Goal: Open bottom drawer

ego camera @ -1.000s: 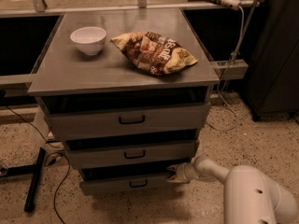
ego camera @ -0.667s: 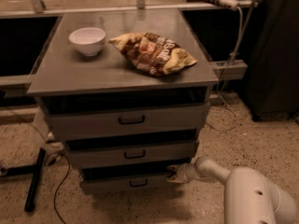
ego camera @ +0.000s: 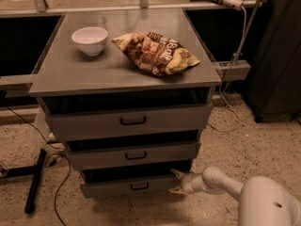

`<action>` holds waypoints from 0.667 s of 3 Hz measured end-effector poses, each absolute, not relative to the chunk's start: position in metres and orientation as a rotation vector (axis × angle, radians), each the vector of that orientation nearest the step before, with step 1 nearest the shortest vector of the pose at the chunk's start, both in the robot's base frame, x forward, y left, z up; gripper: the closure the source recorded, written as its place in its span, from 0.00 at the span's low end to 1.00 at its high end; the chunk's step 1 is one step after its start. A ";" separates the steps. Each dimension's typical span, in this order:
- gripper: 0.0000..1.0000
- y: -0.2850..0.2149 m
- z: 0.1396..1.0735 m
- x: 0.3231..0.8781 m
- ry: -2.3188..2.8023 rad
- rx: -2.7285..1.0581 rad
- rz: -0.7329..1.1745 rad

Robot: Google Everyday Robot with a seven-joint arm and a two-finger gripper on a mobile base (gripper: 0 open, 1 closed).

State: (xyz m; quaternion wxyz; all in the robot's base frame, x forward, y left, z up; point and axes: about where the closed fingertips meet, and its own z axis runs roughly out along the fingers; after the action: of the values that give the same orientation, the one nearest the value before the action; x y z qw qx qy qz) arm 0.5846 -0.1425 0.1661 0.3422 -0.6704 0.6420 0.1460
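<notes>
The grey cabinet has three drawers. Lowest of them is the bottom drawer (ego camera: 127,186), a narrow flat front with a small black bar handle (ego camera: 139,186); it stands slightly out, with a dark gap above it. My gripper (ego camera: 176,181) is at that drawer's right end, its two pale fingers spread open, one fingertip (ego camera: 177,173) by the upper right corner and the other near the lower edge. Behind it my white arm (ego camera: 235,189) comes in from the lower right.
A white bowl (ego camera: 90,40) and a chip bag (ego camera: 156,52) lie on the cabinet top (ego camera: 70,72). Middle drawer (ego camera: 134,155) and top drawer (ego camera: 129,121) sit above. A black stand leg (ego camera: 34,180) and cables cross the floor at left; a dark cabinet (ego camera: 277,55) stands right.
The view has not shifted, and the cabinet sits in the same place in frame. The gripper stays at the bottom drawer's right end.
</notes>
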 end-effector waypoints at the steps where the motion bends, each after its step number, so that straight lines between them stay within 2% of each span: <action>1: 0.84 -0.143 0.173 0.583 1.669 -1.743 0.383; 2: 1.00 -0.143 0.179 0.583 1.669 -1.743 0.383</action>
State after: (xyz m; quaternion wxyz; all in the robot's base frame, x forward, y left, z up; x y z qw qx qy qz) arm 0.5831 -0.1428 0.1788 0.3423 -0.6702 0.6419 0.1472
